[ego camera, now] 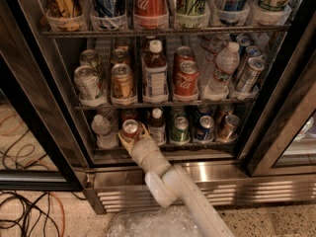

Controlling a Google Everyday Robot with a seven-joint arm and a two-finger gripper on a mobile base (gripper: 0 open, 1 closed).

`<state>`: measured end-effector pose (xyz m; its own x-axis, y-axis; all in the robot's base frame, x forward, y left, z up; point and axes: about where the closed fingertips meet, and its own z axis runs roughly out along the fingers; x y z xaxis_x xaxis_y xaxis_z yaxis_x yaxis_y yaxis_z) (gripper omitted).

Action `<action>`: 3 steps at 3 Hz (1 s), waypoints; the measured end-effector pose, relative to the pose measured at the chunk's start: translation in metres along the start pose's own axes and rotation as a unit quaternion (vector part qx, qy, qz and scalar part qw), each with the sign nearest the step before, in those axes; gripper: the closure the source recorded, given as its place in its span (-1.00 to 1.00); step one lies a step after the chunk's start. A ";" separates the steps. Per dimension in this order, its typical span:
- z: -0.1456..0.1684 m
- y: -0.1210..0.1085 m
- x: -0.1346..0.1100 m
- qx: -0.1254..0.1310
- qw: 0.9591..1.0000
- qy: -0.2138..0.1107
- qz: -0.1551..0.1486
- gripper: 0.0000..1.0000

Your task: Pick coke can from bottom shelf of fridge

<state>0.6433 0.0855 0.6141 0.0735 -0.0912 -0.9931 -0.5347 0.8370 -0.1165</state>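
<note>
The coke can (131,128), small and red with a silver top, stands at the front left of the bottom shelf (212,145) of the fridge (237,177). My gripper (132,134) reaches in from below on its white arm. Its pale fingers (143,132) sit on both sides of the can and hold it. The can stays upright on the wire rack.
A small water bottle (102,130) stands left of the coke can, a brown bottle (157,125) right of it, then a green can (180,129), a blue can (205,128) and another can. Black door frames flank the opening. Cables (29,216) lie on the floor at left.
</note>
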 end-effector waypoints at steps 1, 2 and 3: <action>0.000 0.000 0.000 0.000 1.000 0.000 0.000 1.00; -0.001 -0.004 -0.009 -0.003 1.000 0.005 -0.015 1.00; -0.003 -0.012 -0.030 -0.007 0.999 0.004 -0.035 1.00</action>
<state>0.6448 0.0768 0.6456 0.1039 -0.1540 -0.9826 -0.5394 0.8213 -0.1858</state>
